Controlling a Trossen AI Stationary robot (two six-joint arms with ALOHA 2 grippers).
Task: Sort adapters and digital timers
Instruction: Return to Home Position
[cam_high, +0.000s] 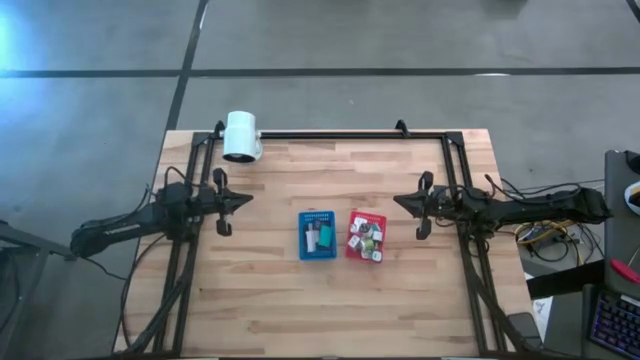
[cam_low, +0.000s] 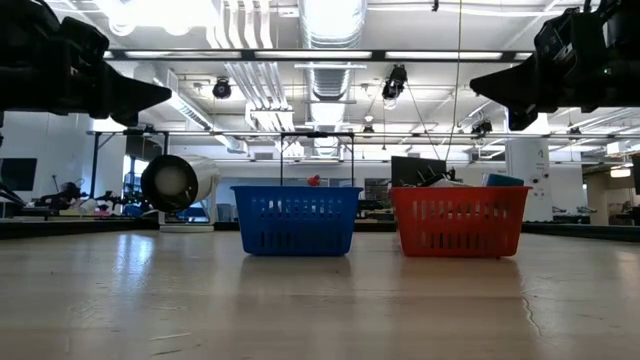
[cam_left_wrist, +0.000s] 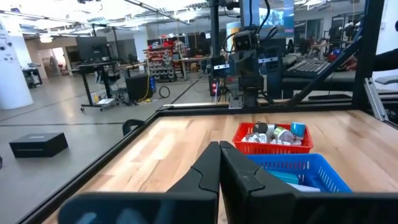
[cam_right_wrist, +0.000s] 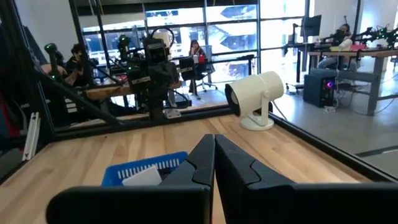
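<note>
Biggest thing first: the wooden table (cam_high: 300, 300), and apart from the bins and that lamp-like unit I see nothing lying loose on it. My left gripper (cam_high: 248, 198) hangs above the table at one side, fingers pressed flat together with nothing between them. My right gripper (cam_high: 398, 202) faces it from the other side, also closed tight and empty. Off beyond my left gripper, toward the far rail, stands the white cylinder on its stand (cam_high: 241, 136), no part of this job. Between my two grippers sit the bins, just beside each other. The blue basket (cam_high: 317, 212) is the nearer one to my left gripper, the red basket (cam_high: 368, 213) the nearer one to my right. The digital timers (cam_high: 318, 236) lie inside the blue one, teal, white and dark. The adapters (cam_high: 367, 240) are heaped in the red one, small chunky white pieces. By my reading the sorting is done and this is the parking step. All that's called for next is settling both arms into rest, well apart from the baskets, fingers closed.
</note>
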